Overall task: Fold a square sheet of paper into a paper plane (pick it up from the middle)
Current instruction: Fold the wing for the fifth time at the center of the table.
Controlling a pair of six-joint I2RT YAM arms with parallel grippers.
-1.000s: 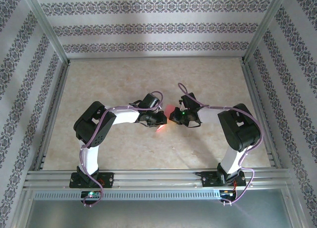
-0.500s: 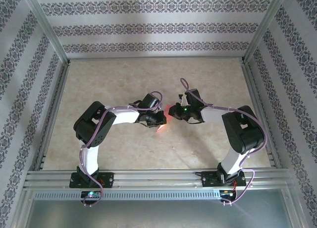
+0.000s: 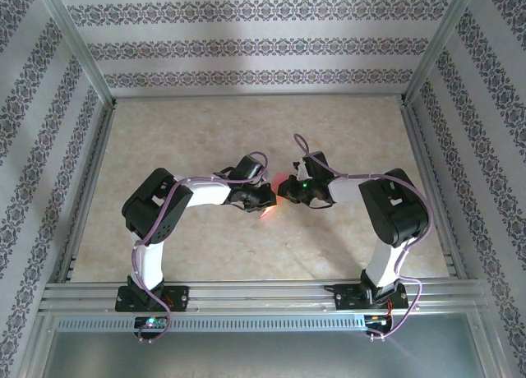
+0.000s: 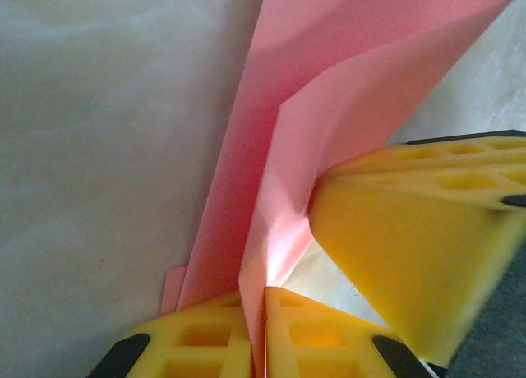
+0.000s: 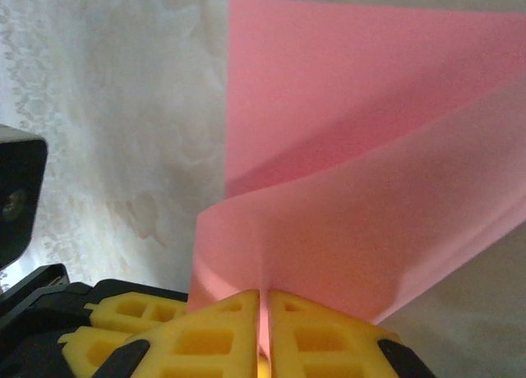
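Observation:
The square sheet of paper [image 3: 280, 183] is salmon pink and hangs between the two grippers above the middle of the table. My left gripper [image 3: 268, 197] is shut on its left part; in the left wrist view the sheet [image 4: 329, 107] rises creased from between the yellow fingers [image 4: 205, 337]. My right gripper [image 3: 289, 191] is shut on the opposite edge; in the right wrist view the paper [image 5: 370, 189] curls over in a loose bend above the yellow fingers [image 5: 320, 333]. The right gripper's yellow fingers [image 4: 411, 230] press close against the sheet in the left wrist view.
The table [image 3: 205, 131] is a pale marbled surface, walled by patterned panels and an aluminium frame [image 3: 246, 292] at the near edge. Both arm bases stand on that frame.
The right gripper drew back from the left one half a second ago and has now come close again. The left arm has stayed in place with the paper.

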